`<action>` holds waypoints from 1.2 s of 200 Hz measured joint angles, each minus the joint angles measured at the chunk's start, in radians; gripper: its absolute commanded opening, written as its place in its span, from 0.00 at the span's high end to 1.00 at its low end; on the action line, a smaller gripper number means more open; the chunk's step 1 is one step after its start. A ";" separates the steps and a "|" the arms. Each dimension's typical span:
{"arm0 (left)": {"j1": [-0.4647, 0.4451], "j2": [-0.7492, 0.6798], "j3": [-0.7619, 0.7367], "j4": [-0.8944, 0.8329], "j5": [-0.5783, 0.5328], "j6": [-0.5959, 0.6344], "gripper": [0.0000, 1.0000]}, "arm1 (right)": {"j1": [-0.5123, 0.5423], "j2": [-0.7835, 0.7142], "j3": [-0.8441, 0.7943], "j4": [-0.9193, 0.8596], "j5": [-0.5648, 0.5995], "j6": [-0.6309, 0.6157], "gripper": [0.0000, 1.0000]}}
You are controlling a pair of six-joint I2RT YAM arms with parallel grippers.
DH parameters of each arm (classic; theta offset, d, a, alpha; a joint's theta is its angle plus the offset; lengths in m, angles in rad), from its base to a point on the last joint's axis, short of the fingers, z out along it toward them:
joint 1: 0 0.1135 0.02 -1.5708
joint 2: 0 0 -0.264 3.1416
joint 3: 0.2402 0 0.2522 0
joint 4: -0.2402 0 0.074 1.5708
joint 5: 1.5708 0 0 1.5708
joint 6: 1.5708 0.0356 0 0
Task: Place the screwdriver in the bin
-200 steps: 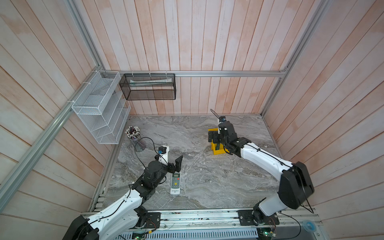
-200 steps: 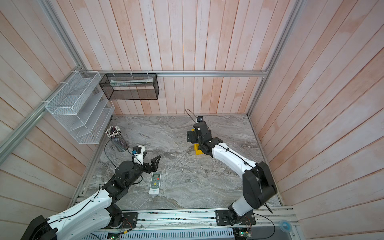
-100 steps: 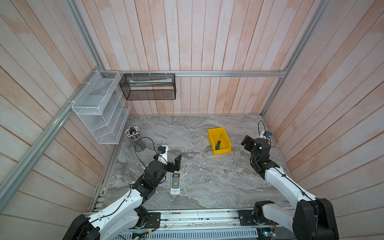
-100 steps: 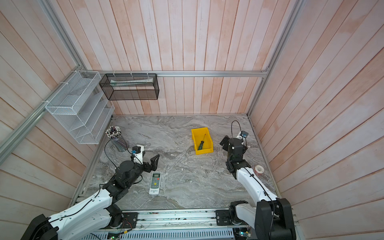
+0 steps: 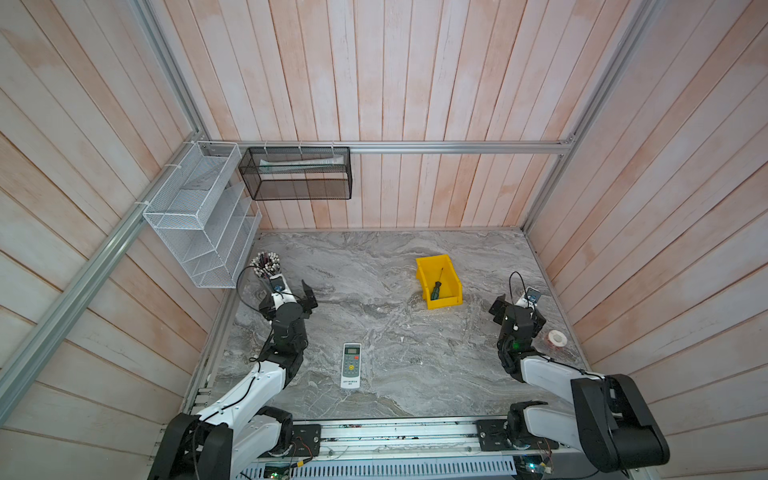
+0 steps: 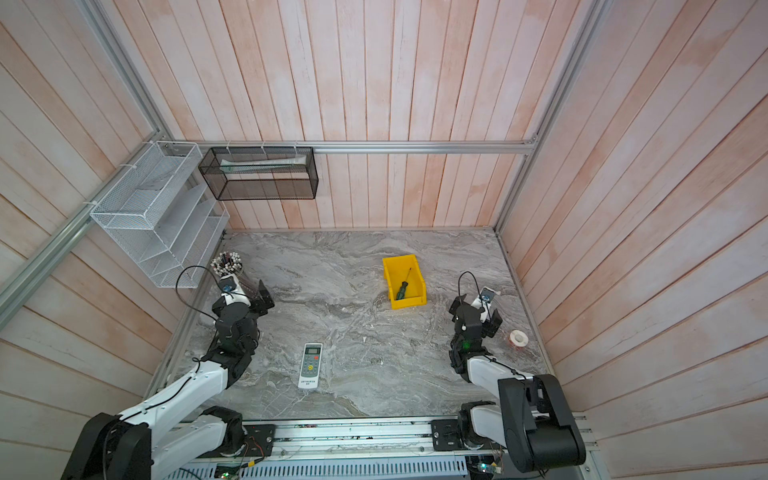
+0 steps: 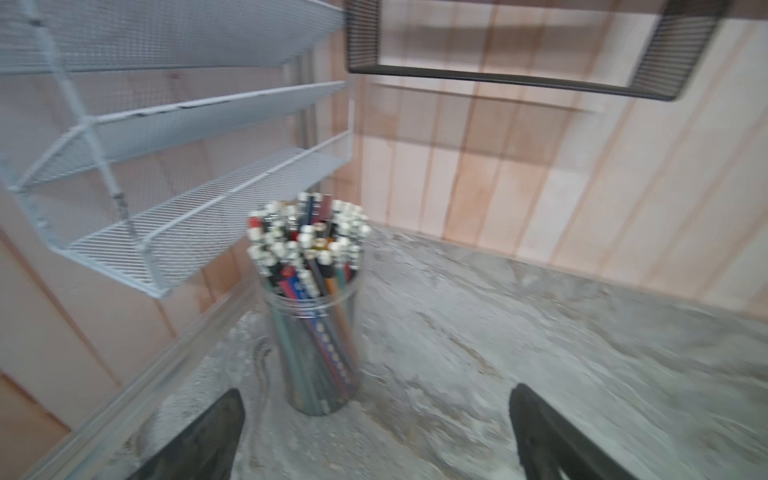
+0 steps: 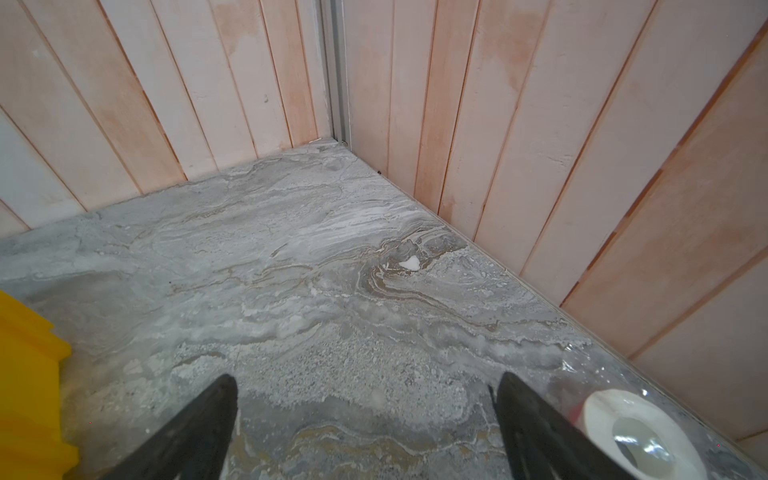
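Task state: the small screwdriver with the dark green and black handle and thin silver shaft (image 5: 436, 287) (image 6: 402, 288) lies inside the bright yellow rectangular plastic bin (image 5: 447, 302) (image 6: 411, 302), handle toward the bin's lowered front lip and shaft toward its back wall. I judge the placing done, so the step in hand is parking the arms. The right arm's fingers (image 5: 497, 308) (image 8: 199, 428) stand wide apart and empty, well apart from the bin on its robot-right side. The left arm's fingers (image 5: 309, 294) (image 7: 208, 432) are also spread and hold nothing, far from the bin on its robot-left side. To finish well, I would hold both arms off the bin so nothing jolts it, and move the right arm with care. A white tape roll (image 5: 557, 337) (image 8: 636, 432) sits farther from the bin than the right arm's fingers, just beside them. The white remote control (image 5: 351, 365) lies on the grey marble-pattern worktop (image 5: 374, 299), nearer the robot than the bin and to its left. Limits: in both top views the shaft is very thin against the yellow, so I cannot tell whether it lies flat or leans on a wall. The right wrist view catches only a corner of the bin, not its inside. The left wrist view is blurred and shows a clear jar of pens (image 7: 316, 332) but no bin.
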State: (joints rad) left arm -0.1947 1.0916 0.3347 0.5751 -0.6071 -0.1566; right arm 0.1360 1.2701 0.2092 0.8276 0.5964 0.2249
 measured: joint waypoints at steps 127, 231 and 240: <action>0.175 0.436 -0.051 0.496 0.346 0.083 0.00 | 0.139 0.250 -0.100 0.584 -0.043 -0.328 0.02; 0.187 0.455 -0.064 0.546 0.491 0.127 0.00 | -0.047 0.274 -0.013 0.532 -0.260 -0.198 0.02; 0.187 0.455 -0.064 0.547 0.495 0.127 0.00 | -0.047 0.274 -0.013 0.529 -0.263 -0.198 0.02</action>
State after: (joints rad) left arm -0.0074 1.5467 0.2710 1.1217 -0.1120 -0.0296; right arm 0.0891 1.5444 0.1967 1.3567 0.3336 0.0269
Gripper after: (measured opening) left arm 0.999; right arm 0.979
